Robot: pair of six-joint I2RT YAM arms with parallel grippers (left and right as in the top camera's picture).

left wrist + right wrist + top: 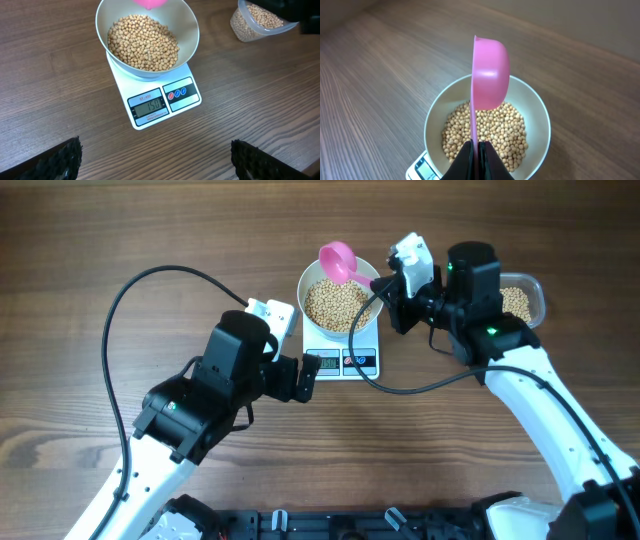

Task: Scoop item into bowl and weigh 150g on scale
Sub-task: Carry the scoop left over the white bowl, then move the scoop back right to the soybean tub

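Heaped in the round white bowl (187, 30): a mound of small, round, tan-beige beans (143, 42), smooth and matte, each pea-like, some a shade paler than others. Filling the lower part of the bowl only, with a broad band of bare white wall left below the smooth rim. Set squarely on the small white square scale (155, 87), the rim overhanging the platform at both sides. On the scale's front edge, facing the left arm: a grey display (150, 106) reading 150, apparently, and beside it a panel with small red and blue round buttons. All of this near the middle of the brown wood-grain bench (50, 75). Above the far rim of the bowl, tipped onto its side: a pink plastic scoop (489, 70), seen edge-on from the right wrist, its cup over the beans. Pinched by its thin handle between the pressed-together fingers of the right hand (479, 152). On the near side of the scale and clear of it: the left hand (157, 160), black ribbed fingers (55, 160) spread wide, gripping nothing, only bare bench between them. Off to the right of the scale, apart from the bowl and partly hidden by the right arm in the overhead view: a clear rounded plastic tub (257, 22) holding more of the same beans.
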